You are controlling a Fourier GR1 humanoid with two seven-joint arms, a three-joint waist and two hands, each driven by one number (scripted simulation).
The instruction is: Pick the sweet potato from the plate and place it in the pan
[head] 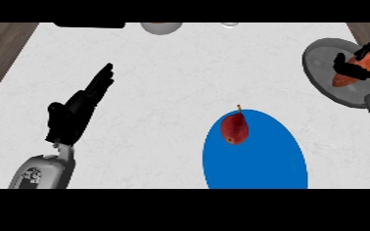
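One sweet potato [345, 77] is sitting over the single grey pan [323, 73] at the right edge, with the right hand [350, 67] curling its black fingers round it — hand and pan partly cut off. One red pear-like fruit [235, 128] is lying on the one blue plate [274, 166]. The left hand [76, 110] is resting released on the table [173, 78].
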